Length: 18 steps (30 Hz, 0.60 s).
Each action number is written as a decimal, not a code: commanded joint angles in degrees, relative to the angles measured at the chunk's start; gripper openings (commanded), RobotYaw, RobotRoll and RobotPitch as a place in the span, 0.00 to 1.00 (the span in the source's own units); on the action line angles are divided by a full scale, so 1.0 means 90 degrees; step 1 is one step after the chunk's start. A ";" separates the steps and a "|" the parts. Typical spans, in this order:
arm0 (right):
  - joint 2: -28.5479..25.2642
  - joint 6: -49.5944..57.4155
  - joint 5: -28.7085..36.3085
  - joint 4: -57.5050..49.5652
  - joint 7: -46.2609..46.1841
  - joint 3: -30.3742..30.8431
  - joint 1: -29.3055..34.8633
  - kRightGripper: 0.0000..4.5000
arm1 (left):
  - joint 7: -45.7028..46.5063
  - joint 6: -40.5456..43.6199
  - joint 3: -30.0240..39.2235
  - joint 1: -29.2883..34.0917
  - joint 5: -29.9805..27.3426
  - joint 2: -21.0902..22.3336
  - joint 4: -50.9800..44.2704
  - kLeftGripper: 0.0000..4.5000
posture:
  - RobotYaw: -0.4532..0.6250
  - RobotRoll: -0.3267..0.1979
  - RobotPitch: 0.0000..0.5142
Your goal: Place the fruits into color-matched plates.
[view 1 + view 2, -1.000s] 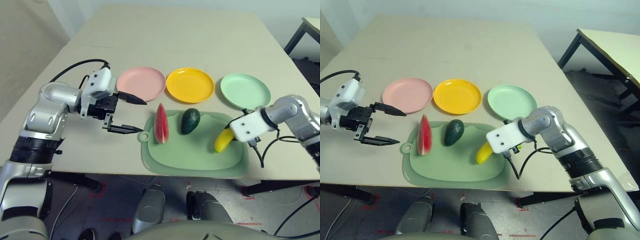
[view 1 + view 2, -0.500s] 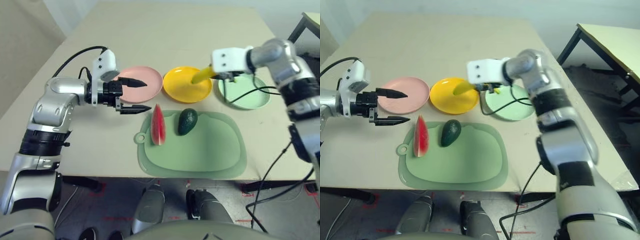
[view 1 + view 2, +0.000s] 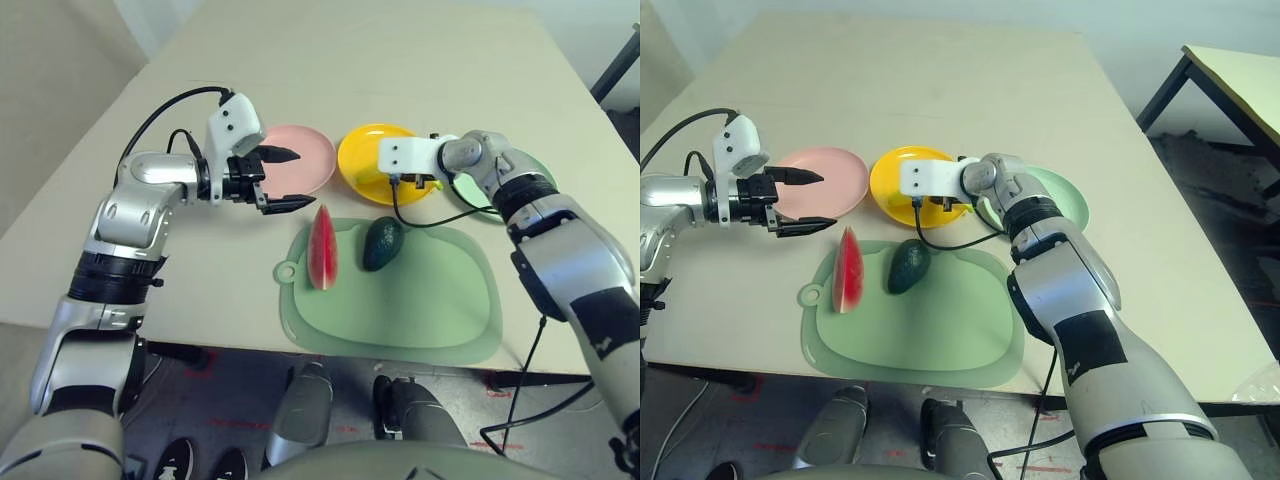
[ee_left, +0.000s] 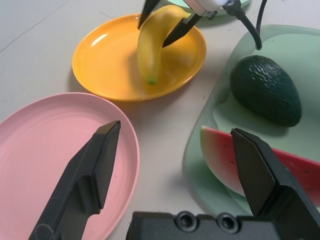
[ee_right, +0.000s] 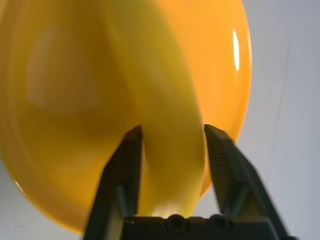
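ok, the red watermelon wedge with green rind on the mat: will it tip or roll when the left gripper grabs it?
The red watermelon wedge with green rind stands on its narrow rind edge on the green cutting mat, so a sideways nudge would likely tip it flat. Its flat faces make rolling unlikely. It looks like rigid toy plastic, probably light and a bit slick for the open left gripper.

Large beige rectangular table (image 3: pixel 400 70) with a smooth matte top. Near its front edge, a pale green rounded-rectangular cutting mat (image 3: pixel 420 310) lying flat, a small round tab with a hole at its left corner. Grey floor (image 3: pixel 1230 170) beyond, and off to the right a second pale table with dark legs (image 3: pixel 1230 70).
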 commanded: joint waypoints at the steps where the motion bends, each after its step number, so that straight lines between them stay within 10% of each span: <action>1: -0.0215 -0.0416 -0.0038 -0.0083 0.0279 0.0028 -0.0351 0.81 | -0.0087 0.0013 0.0050 0.0067 -0.0076 0.0060 -0.0089 1.00 | 0.69 0.62 0.22; 4: -0.0383 -0.0855 0.0065 -0.0229 0.0978 0.0010 -0.0535 0.99 | -0.0172 -0.0077 0.0010 0.0031 -0.0057 0.0096 0.0022 1.00 | 0.68 0.62 0.22; 11: -0.1134 -0.2059 0.1115 -0.1723 0.4097 -0.0031 -0.0091 0.99 | -0.1178 -0.0701 -0.0095 0.0003 -0.0180 0.0376 0.0232 1.00 | 0.67 0.62 0.22; 18: -0.2116 -0.0759 0.2640 -0.5311 0.5857 -0.0010 0.1439 0.99 | -0.2365 -0.1003 -0.0031 -0.0036 -0.0657 0.0538 0.0188 1.00 | 0.66 0.62 0.23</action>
